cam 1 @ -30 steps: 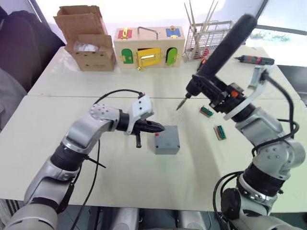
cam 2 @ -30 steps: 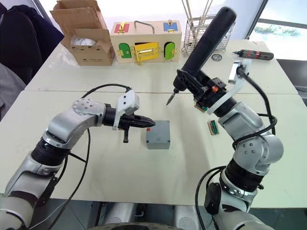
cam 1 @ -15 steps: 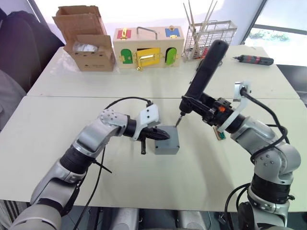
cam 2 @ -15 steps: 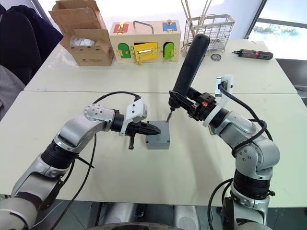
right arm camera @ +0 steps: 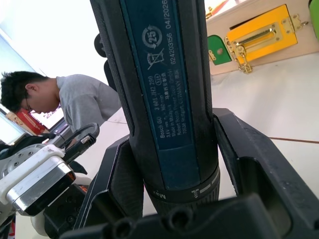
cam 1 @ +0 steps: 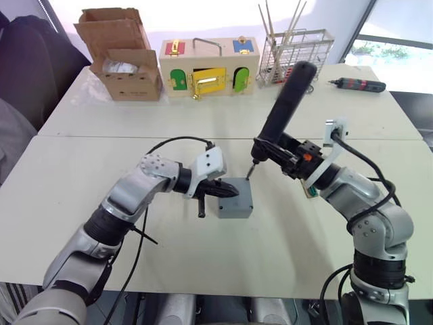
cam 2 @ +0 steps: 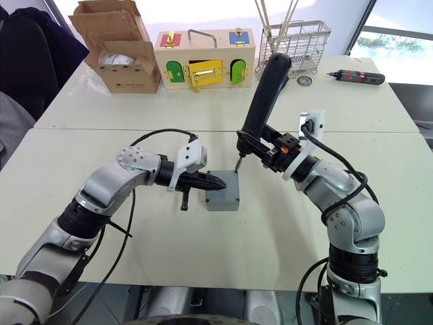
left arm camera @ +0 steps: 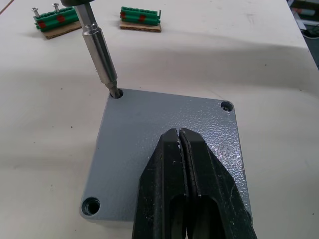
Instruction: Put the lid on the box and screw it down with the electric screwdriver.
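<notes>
Lid (left arm camera: 164, 124) sits on the box (cam 1: 235, 205), centre of the head frame on the desk (cam 1: 101, 169). My left end effector (left arm camera: 180, 137) has its fingers pressed together, tips resting on the lid to pin it. My right end effector (right arm camera: 199, 199) is clamped around the electric screwdriver (cam 1: 281, 115), bit in a corner hole. Best approach: keep the bit square to the hole, press down lightly, and don't let the lid shift.

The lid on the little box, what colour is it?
The lid is plain grey with a speckled, slightly rough finish, seen best in the left wrist view.
</notes>
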You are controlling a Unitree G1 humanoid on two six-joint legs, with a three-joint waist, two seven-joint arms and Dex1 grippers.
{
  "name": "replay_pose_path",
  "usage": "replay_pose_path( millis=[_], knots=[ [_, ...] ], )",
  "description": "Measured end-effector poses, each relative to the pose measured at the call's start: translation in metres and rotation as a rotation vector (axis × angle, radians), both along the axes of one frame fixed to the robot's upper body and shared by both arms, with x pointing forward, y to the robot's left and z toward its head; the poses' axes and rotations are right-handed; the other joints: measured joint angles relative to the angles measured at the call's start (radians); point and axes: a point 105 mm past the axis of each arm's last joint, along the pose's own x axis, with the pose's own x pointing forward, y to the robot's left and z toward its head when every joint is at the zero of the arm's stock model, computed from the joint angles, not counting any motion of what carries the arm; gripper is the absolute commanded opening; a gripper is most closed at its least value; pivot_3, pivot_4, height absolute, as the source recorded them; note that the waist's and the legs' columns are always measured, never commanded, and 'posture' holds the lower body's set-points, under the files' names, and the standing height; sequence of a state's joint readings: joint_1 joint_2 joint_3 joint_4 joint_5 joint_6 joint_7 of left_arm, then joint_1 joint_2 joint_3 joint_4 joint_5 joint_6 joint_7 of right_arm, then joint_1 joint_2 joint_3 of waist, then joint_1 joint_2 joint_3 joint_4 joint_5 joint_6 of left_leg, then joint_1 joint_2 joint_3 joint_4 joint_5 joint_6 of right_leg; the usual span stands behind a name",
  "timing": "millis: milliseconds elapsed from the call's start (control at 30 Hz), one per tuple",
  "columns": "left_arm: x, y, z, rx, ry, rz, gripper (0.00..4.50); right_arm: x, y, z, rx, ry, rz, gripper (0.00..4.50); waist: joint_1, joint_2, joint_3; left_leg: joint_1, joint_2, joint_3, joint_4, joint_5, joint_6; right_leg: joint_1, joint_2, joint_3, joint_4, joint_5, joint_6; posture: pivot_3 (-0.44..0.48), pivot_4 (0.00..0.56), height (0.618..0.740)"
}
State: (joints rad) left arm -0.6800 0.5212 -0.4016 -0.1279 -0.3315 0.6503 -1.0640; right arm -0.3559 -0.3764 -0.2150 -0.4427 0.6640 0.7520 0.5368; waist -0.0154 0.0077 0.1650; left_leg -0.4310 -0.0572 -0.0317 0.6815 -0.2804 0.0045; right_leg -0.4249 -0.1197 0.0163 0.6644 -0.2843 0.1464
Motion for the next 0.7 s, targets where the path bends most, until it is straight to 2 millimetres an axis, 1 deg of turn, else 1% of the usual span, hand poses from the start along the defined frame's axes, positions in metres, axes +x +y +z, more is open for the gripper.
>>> replay_pose_path(
  millis=[333, 533, 633, 700],
  knots=[
    [0.003, 0.005, 0.000, 0.022, -0.025, 0.015, 0.00, -0.004, 0.008, 0.000, -0.075, -0.060, 0.029, 1.88, 0.000, 0.000, 0.000, 0.004, 0.000, 0.000, 0.000, 0.000, 0.000, 0.004, 0.000, 0.000, 0.000, 0.000, 0.000, 0.000, 0.150, 0.735],
    [0.004, 0.001, -0.002, 0.026, -0.051, 0.012, 0.00, -0.015, 0.015, -0.002, -0.168, -0.096, 0.057, 1.88, 0.002, -0.002, -0.002, 0.005, 0.000, 0.000, 0.000, -0.001, 0.001, 0.006, 0.000, 0.000, -0.001, 0.000, 0.000, 0.000, 0.150, 0.735],
    [0.002, -0.003, -0.004, 0.032, -0.061, 0.000, 0.00, -0.020, 0.018, -0.004, -0.195, -0.106, 0.070, 1.88, 0.002, -0.006, -0.004, 0.009, 0.001, -0.001, -0.001, -0.002, 0.003, 0.010, 0.001, 0.000, -0.002, 0.000, 0.000, 0.000, 0.150, 0.735],
    [0.003, -0.004, -0.006, 0.040, -0.066, -0.001, 0.00, -0.021, 0.017, -0.006, -0.201, -0.103, 0.069, 1.88, 0.002, -0.006, -0.004, 0.015, 0.001, -0.001, -0.002, -0.004, 0.006, 0.016, 0.001, -0.001, -0.007, 0.000, 0.000, 0.000, 0.150, 0.735]
  ],
)
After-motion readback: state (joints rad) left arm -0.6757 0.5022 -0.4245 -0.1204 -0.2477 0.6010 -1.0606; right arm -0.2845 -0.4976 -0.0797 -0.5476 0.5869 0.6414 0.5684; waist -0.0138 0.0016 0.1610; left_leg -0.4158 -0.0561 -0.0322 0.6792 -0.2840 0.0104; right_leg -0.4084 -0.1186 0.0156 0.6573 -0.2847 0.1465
